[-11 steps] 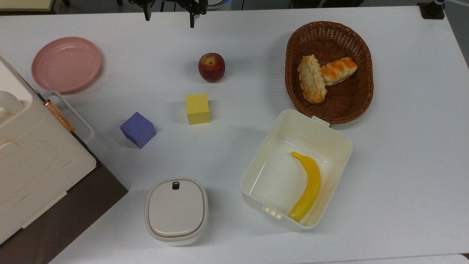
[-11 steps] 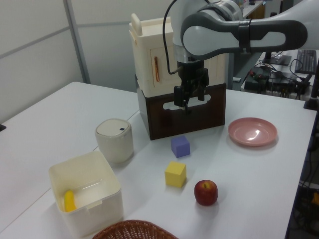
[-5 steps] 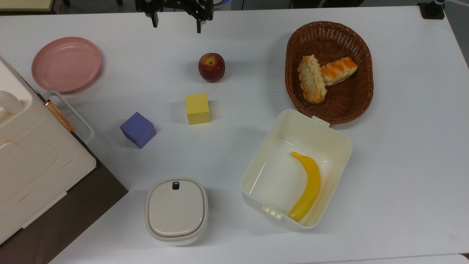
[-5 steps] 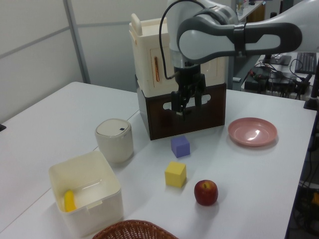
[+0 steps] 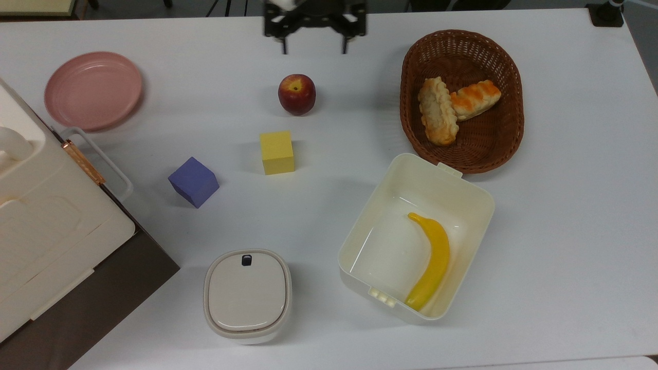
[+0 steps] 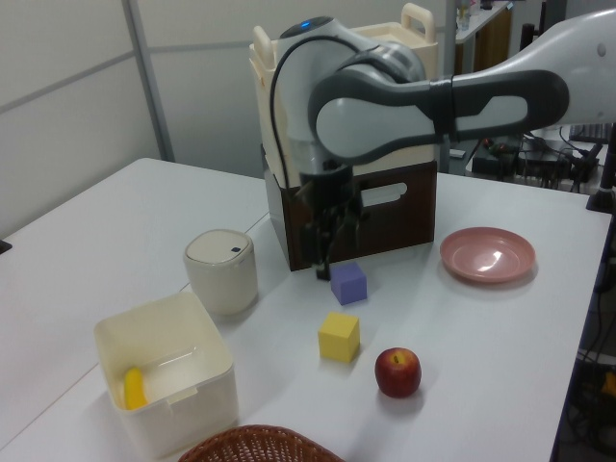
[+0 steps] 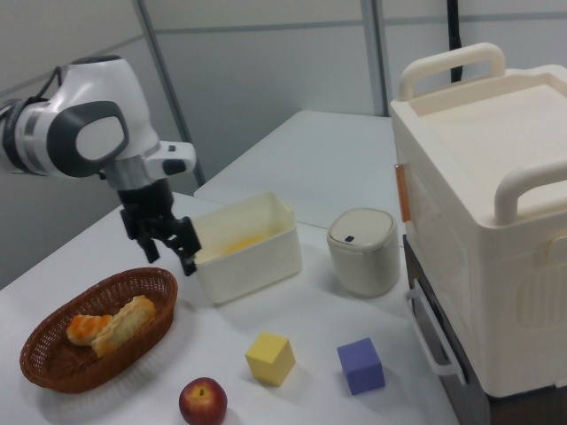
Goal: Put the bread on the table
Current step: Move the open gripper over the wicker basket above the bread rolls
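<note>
Right now the gripper [image 5: 313, 45] hangs above the far edge of the table [image 5: 565, 231] with its jaws spread wide and nothing between them. The bread [image 5: 437, 110] lies in the brown wicker basket [image 5: 411, 67], well apart from the jaws, off to the top view's right and nearer that view's bottom. Its long axis runs roughly from the top of the top view to the bottom, tilted a little, and the middle of its right side touches a shorter striped roll [image 5: 475, 99] lying crosswise beside it. In the right view the gripper [image 7: 168, 248] hovers above the basket's far rim, not over the bread [image 7: 121, 324]. Reaching it likely means travelling sideways, then descending with the jaws across the loaf's narrow width.
</note>
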You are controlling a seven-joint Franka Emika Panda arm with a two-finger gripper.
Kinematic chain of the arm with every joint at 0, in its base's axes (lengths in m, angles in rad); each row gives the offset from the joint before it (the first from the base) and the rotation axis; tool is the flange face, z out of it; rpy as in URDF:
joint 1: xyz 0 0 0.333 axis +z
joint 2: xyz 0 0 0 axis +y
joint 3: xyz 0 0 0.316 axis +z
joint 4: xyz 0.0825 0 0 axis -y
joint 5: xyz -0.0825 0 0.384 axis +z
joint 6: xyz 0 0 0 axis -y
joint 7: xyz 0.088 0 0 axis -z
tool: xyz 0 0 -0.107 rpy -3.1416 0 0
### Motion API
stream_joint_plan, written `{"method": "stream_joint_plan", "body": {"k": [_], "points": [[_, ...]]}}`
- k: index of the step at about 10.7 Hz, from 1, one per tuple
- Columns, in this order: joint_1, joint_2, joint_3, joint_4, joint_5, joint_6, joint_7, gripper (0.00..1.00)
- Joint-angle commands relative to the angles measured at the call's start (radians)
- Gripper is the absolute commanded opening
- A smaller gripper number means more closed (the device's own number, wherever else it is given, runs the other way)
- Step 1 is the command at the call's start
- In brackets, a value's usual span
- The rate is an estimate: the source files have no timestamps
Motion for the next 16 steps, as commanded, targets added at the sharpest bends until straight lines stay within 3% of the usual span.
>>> {"method": "stream_joint_plan", "body": {"k": [1,3,6,10,16], "points": [[0.096,-0.012,-0.01,-0.008,0.086,-0.008,0.098,1.0],[0.172,0.016,-0.011,-0.018,0.117,-0.005,0.131,1.0],[0.266,0.08,-0.011,-0.027,0.106,0.06,0.231,1.0],[0.367,0.22,-0.01,-0.039,0.006,0.158,0.284,1.0],[0.364,0.326,0.007,-0.039,-0.006,0.299,0.307,1.0]]}}
